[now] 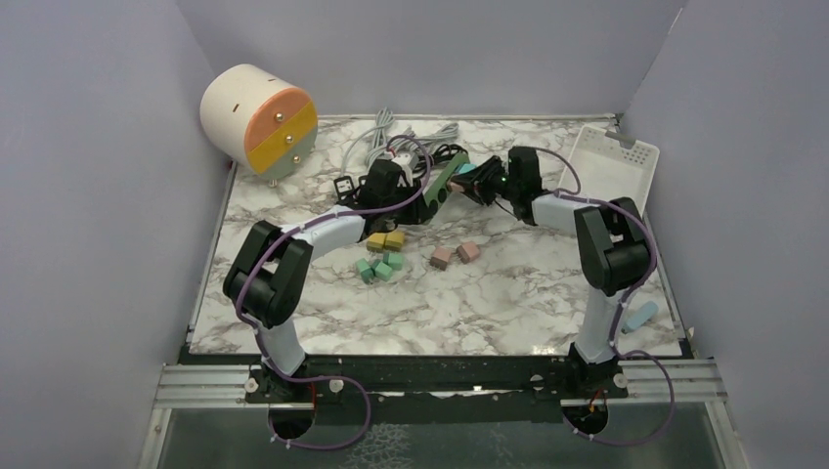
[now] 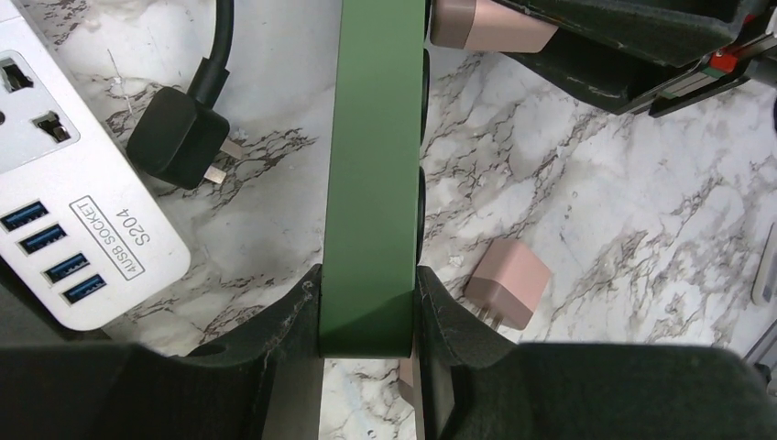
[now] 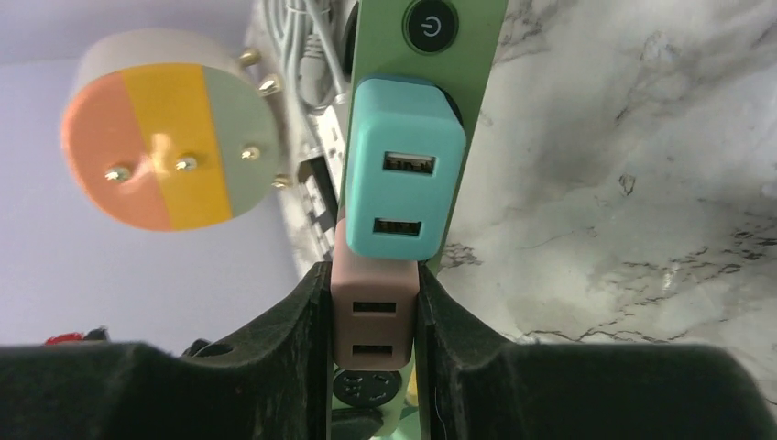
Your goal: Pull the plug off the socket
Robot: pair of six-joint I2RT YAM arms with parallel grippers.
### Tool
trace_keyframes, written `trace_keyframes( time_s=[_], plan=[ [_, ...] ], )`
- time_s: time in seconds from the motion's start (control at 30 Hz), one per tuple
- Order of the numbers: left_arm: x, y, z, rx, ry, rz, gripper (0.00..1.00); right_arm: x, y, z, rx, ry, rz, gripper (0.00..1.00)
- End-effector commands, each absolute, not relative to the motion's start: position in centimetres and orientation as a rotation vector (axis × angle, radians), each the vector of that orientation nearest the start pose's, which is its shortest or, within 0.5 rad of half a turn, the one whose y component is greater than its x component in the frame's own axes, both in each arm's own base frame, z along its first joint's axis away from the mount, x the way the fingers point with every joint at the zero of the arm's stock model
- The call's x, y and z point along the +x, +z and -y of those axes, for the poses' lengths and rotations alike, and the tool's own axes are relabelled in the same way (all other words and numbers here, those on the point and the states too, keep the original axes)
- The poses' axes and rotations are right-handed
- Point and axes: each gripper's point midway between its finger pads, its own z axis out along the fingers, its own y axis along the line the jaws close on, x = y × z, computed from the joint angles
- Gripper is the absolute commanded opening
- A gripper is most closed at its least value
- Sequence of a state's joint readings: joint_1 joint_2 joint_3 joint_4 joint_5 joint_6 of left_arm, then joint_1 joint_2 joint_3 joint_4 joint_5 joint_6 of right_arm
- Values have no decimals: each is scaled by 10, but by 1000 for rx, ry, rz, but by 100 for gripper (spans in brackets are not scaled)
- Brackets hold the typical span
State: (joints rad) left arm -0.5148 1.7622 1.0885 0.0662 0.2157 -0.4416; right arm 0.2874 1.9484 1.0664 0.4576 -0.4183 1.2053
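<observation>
A green power strip (image 1: 447,178) is held off the table between both arms. My left gripper (image 2: 366,316) is shut on one end of the green strip (image 2: 376,165). My right gripper (image 3: 374,316) is shut on a pink USB plug (image 3: 374,316) that sits in the green strip (image 3: 476,55), just below a teal USB plug (image 3: 403,179). A round black power button (image 3: 427,25) shows above the teal plug. In the top view the right gripper (image 1: 486,186) meets the strip near its middle.
A white USB socket block (image 2: 64,174), a loose black plug (image 2: 179,137) and a loose pink plug (image 2: 508,282) lie on the marble. A round drawer unit (image 1: 259,119), a white tray (image 1: 616,156), cables (image 1: 386,137) and several small coloured blocks (image 1: 386,259) stand around.
</observation>
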Motion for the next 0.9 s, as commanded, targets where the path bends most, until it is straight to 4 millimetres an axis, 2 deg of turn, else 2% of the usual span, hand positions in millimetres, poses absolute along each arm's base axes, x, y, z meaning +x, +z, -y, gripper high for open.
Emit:
trace_keyframes(
  time_s=[0.0,0.1,0.17,0.2,0.3,0.43,0.53,0.67,0.77,0.8,0.87],
  plan=[
    [440,131,263,49,-654,-2110,0,447,153,-262,324,1046,-2240,1],
    [442,131,264,44,-653,-2109,0,450,134,-231,298,685,-2387,1],
    [444,131,264,40,-651,-2111,0,448,129,-217,297,576,-2402,1],
    [444,131,264,39,-651,-2113,0,448,134,-216,274,586,-2371,1],
    [445,131,263,36,-644,-2113,0,437,149,-235,213,809,-2260,1],
    [446,135,262,36,-638,-2106,0,401,172,-277,113,1319,-2132,1],
    [446,137,262,37,-635,-2103,0,388,187,-290,84,1524,-2031,1],
    [446,141,261,38,-635,-2095,0,383,198,-296,27,1614,-1953,1],
    [447,145,261,37,-637,-2085,0,381,198,-300,-46,1638,-1943,1],
    [447,146,261,37,-638,-2083,0,384,192,-300,-50,1607,-1977,1],
    [447,150,261,32,-644,-2074,0,397,175,-296,-52,1416,-2082,1]
  ],
)
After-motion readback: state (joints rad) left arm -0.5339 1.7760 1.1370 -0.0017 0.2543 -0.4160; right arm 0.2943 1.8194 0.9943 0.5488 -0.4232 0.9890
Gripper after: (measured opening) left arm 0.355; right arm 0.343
